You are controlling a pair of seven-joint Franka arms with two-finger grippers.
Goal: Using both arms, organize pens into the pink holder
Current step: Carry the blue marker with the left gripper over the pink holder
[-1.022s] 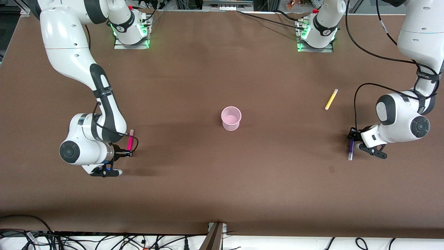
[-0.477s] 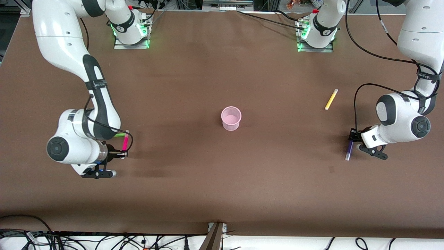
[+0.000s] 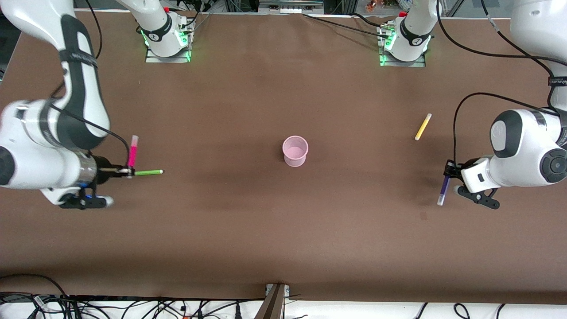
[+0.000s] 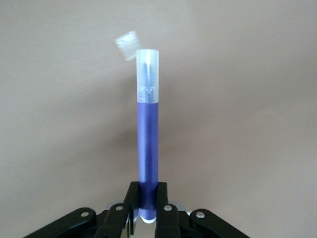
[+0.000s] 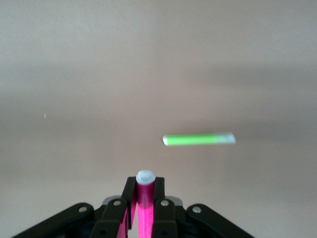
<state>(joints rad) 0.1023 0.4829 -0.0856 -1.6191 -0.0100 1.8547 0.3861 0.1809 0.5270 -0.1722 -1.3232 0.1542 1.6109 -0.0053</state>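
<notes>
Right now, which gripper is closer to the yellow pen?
Left. The left gripper, shut on the purple pen, is up beside the yellow pen; the right gripper holds the pink pen at the table's right-arm end.

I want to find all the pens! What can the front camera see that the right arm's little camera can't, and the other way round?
Only the front view shows the pink cup in the middle of the table, the yellow pen lying toward the left arm's end, and the left gripper shut on the purple pen.

Only the right wrist view shows, close up, the pink pen's pale tip between the black fingers.

Both show the right gripper shut on the pink pen and the green pen lying on the table.
</notes>
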